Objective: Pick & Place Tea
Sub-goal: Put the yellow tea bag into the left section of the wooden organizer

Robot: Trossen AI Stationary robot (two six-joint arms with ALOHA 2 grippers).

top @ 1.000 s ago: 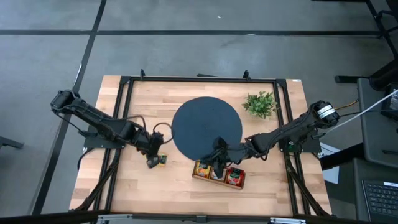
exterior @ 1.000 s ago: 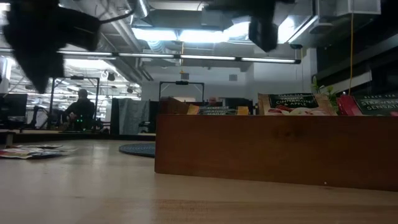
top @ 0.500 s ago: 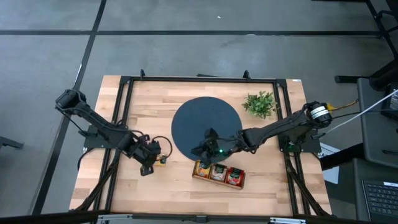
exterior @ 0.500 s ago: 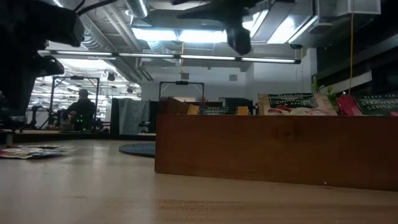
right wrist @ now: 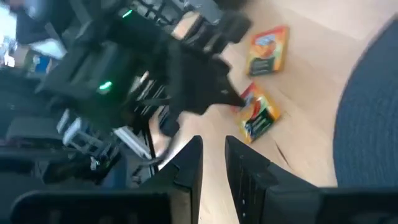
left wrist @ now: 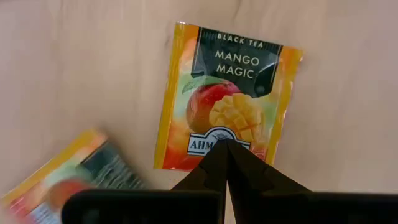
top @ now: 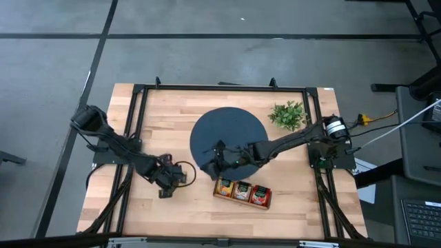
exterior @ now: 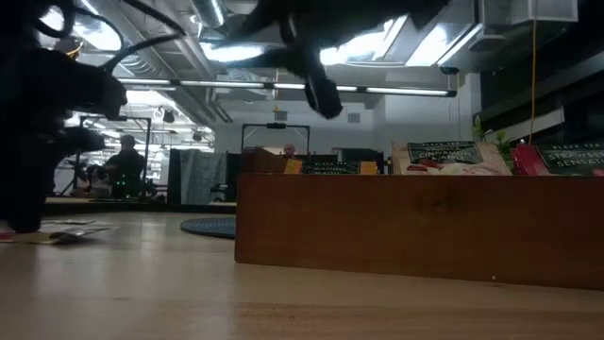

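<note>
Left gripper (left wrist: 227, 148) hangs clenched and empty, tips just over the yellow-orange mango tea packet (left wrist: 227, 99) lying flat on the wooden table (top: 200, 207) at lower left. Closed fingers can't pinch — they'd probably just shove it. Right gripper (right wrist: 212, 149), partly parted, holds nothing — a clash looks possible if it reaches into the same patch.

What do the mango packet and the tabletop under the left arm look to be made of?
Mango packet: apparently glossy printed foil or coated paper, flat with crimped-looking edges; which one is unclear. Tabletop: pale wood with a matte finish and faint grain; the high view shows plank-like strips.
</note>
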